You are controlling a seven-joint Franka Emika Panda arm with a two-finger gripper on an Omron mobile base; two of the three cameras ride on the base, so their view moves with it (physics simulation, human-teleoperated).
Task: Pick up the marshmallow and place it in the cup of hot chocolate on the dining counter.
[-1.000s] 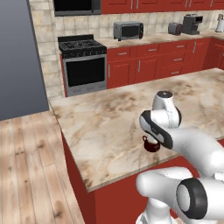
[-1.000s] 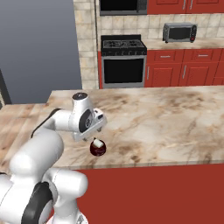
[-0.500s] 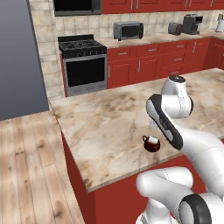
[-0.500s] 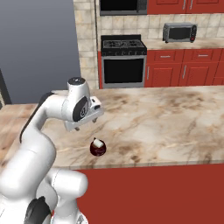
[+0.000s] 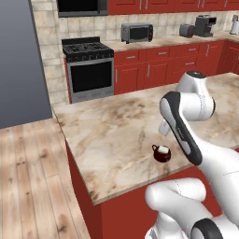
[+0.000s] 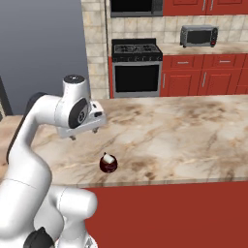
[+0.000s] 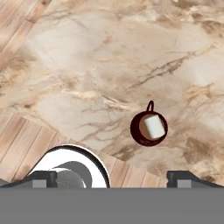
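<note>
Lifted clear of the mug [image 6: 108, 163] since a second ago, and carried up and back from low over it to well above the table [image 6: 193, 131]. Pincer [image 6: 83, 134] hanging released, fingers spread wide with nothing between them, tips pointing down at the marble; seen in the left base view only partly behind the forearm, around [image 5: 164, 128]. Marshmallow [image 7: 153, 126] sitting inside the mug, a small white block floating on the dark drink and standing a little above the rim in the right base view [image 6: 109, 158]. Mug standing upright near the front edge of the table top, handle turned away from the near edge in the hand view [image 7: 148, 127], and toward the left in the left base view [image 5: 162, 153]. Table top beige-brown with darker veins, sides plain red [image 5: 126, 214]. Wooden floor [image 5: 28, 177] to the left of the table. Behind it, along the far wall, a black stove [image 5: 88, 67] with oven door, red cupboards [image 5: 140, 72] beside it, and a toaster oven [image 6: 198, 36] on the back worktop. Dark microwave [image 5: 81, 6] above the stove.
</note>
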